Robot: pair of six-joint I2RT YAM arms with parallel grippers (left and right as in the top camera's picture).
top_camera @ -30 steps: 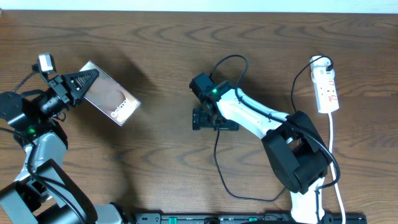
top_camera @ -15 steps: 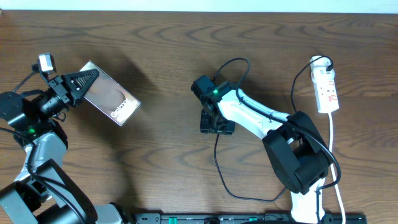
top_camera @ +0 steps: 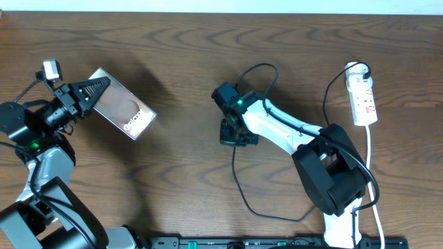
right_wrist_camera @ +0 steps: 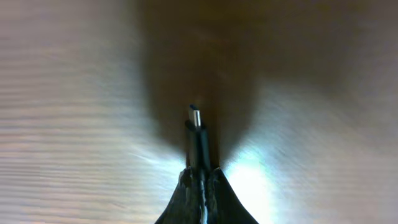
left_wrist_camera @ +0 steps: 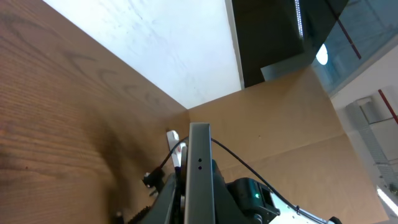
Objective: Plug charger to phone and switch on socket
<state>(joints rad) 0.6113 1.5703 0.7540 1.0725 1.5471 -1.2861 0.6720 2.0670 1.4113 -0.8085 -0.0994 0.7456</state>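
Wood: brown table [top_camera: 173, 173] fills the overhead view; all the task's things lie or hang over it.
Phone: phone [top_camera: 122, 104] sits at the upper left of the overhead frame, raised and tilted, pinched at one end by the left gripper [top_camera: 92, 92]. In the left wrist view its thin edge [left_wrist_camera: 199, 174] runs up the middle, with two small holes on it.
Why held so: likely to lift the phone off the table and turn an open end toward the centre, so a plug can reach its port.
Left gripper: clamped on the phone.
Charger: black cable [top_camera: 239, 187] loops from the lower middle of the overhead frame up to the right gripper [top_camera: 237, 135], near the centre.
Plug: in the right wrist view the metal plug tip [right_wrist_camera: 195, 116] juts forward past the pinched fingers [right_wrist_camera: 186, 196], just above the wood.
Right gripper: closed on the charger just behind the plug, probably so the tip stays stiff and can be aimed.
Gap: plug and phone are well apart; the tip is not yet inserted.
Socket: white socket [top_camera: 363, 97] lies at the upper right, untouched; the black charger cable arcs from it toward the right arm.
Next, as a guess: carry the plug left to the phone's free end.
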